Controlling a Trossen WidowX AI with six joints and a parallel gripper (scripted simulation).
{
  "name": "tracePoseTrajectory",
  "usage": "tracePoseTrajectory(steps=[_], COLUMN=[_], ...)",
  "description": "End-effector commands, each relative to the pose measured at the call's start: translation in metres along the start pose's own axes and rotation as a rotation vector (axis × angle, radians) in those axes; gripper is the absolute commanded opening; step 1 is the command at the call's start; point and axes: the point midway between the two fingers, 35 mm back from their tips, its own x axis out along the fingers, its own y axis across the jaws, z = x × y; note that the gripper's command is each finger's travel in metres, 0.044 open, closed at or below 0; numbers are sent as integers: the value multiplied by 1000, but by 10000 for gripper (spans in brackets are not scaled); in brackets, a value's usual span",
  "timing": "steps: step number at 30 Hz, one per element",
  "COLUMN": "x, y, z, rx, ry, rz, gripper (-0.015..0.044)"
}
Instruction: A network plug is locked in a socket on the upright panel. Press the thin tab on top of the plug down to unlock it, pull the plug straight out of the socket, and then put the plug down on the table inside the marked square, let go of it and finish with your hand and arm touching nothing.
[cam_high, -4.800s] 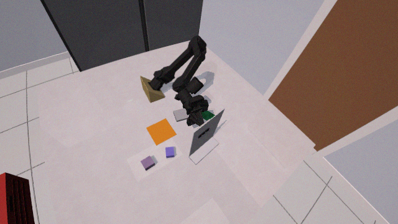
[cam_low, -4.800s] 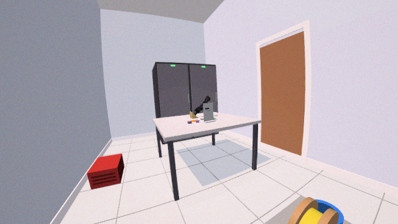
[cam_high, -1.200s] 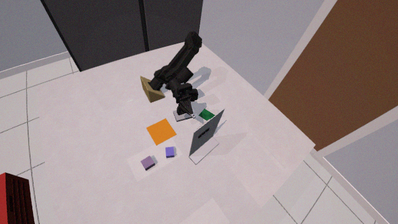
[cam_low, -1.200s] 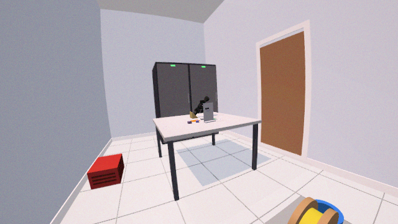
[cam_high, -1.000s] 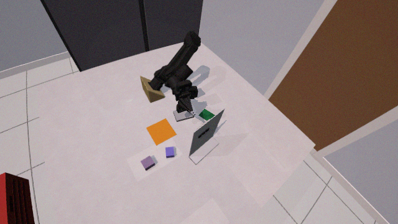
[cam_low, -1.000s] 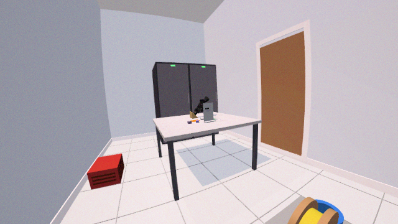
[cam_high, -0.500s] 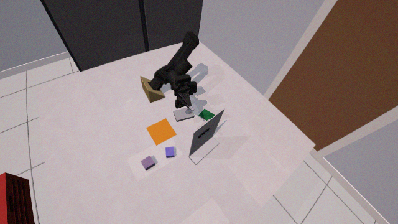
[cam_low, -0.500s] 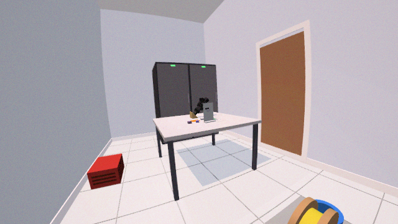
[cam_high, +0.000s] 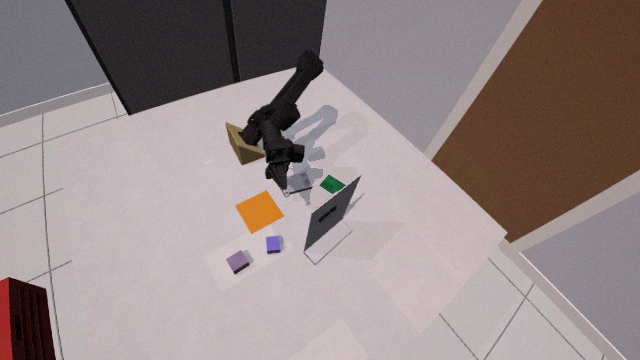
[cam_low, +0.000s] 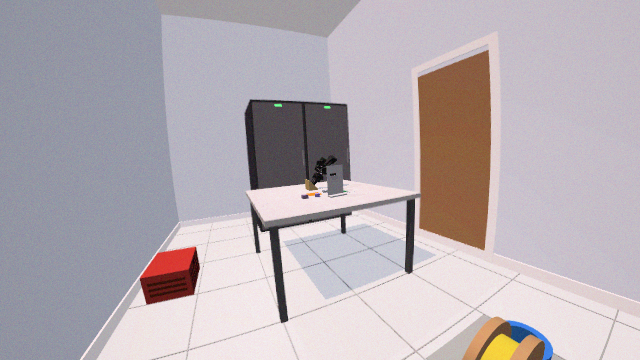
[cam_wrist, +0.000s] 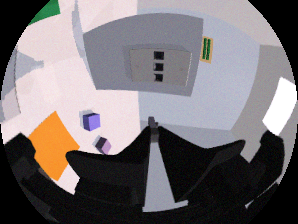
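Note:
My gripper is shut on the small dark grey plug, which sticks out ahead of the fingertips. It is out of the panel, held above the table some way in front of it. The upright grey panel stands to the right of the gripper in the top view; its three dark sockets show empty in the wrist view. A flat orange square lies below and left of the gripper in the top view. A smaller green square lies beside the panel. The plug's tab cannot be made out.
A low grey block lies close by the gripper. A tan wedge stands beside the arm. A blue-violet cube and a mauve cube lie beyond the orange square.

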Motion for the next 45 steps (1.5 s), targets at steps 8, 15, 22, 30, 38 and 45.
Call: tracePoseTrajectory(steps=[8,15,22,30,38,45], x=[7,5,0,-10,-18,-14], y=[31,52,73,93,105,113], z=[-31,-47,-58,-65,-67,-68], rx=[-25,-25,-12,18,47,47], ry=[68,84,79,48,14,14], rz=[209,347,479,617,701,701], gripper=[0,0,0,0,0,0])
